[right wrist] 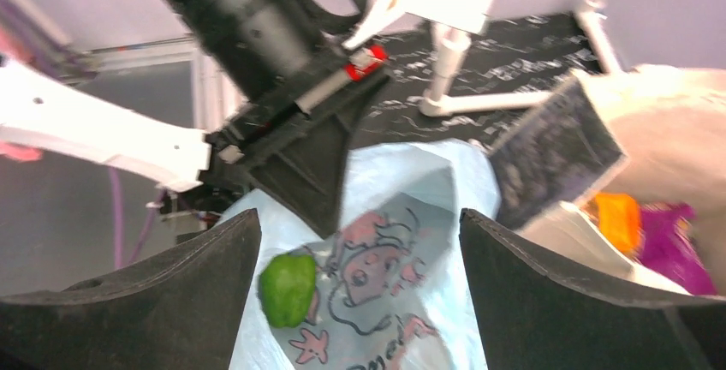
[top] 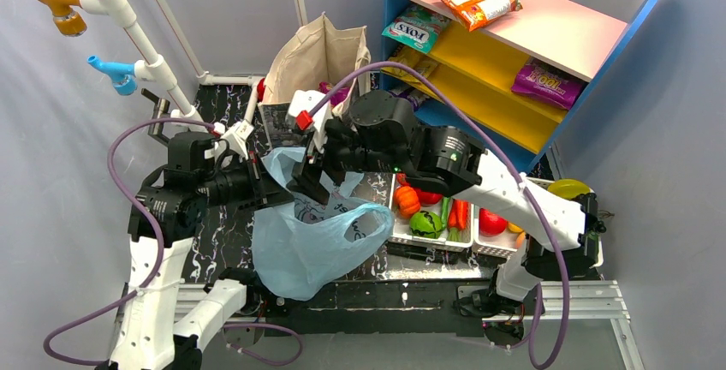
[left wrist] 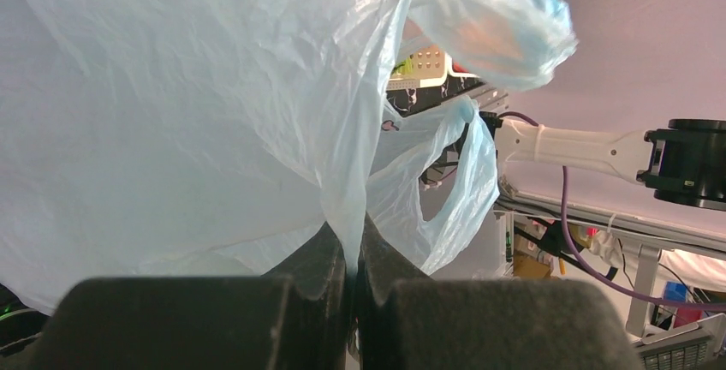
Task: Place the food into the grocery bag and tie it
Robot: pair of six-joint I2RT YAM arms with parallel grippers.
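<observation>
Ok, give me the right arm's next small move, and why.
Probably raise the right gripper clear of the grocery bag and head back to the tray. Its jaws are open, a green food lies on the bag below them, the left gripper pinches the bag's edge, and more food waits there.

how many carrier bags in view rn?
2: the blue grocery bag at centre, pinched in the left gripper; the beige canvas tote behind it, by the shelf. Others may be hidden.

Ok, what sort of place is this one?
Probably a lab bench dressed up as a small grocery shop: a bright shelf with snack packs, trays of food, a blue bag.
</observation>
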